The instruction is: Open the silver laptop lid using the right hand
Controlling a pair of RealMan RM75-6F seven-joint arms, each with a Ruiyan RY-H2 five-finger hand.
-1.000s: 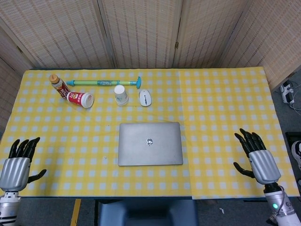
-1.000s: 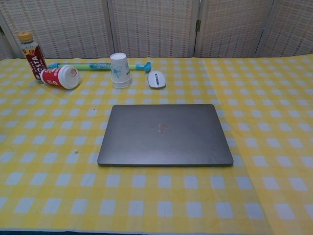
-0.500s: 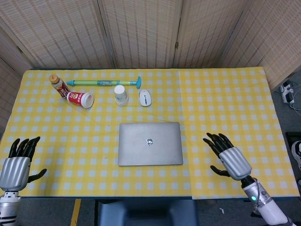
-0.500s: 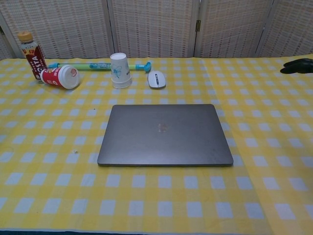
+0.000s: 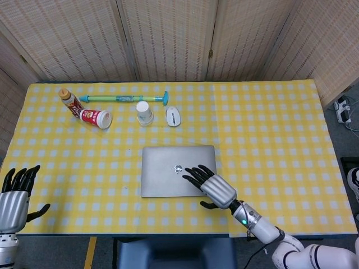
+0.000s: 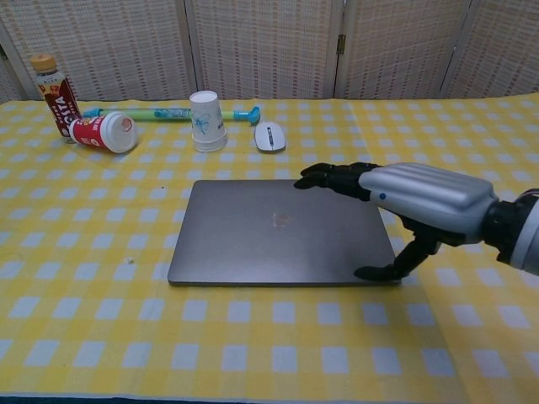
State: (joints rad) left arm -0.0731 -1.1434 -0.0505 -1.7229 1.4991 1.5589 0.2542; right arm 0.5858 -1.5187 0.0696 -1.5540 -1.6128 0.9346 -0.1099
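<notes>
The silver laptop [image 5: 168, 171] [image 6: 269, 231] lies closed and flat in the middle of the yellow checked table. My right hand [image 5: 208, 186] [image 6: 404, 202] hovers over its right front corner, fingers spread and stretched above the lid, thumb down by the front right edge. It holds nothing. My left hand [image 5: 14, 193] stays at the table's front left corner, fingers apart and empty; the chest view does not show it.
Along the back stand a brown bottle [image 5: 68, 101], a red cup on its side [image 5: 96, 118], a green and blue toy pump [image 5: 123, 99], an upside-down paper cup [image 5: 145, 112] and a white mouse [image 5: 173, 116]. Wicker screens close off the far side.
My right hand has swept left from the table's right edge to over the laptop's right front corner. The left hand has barely moved. The laptop has not moved.
</notes>
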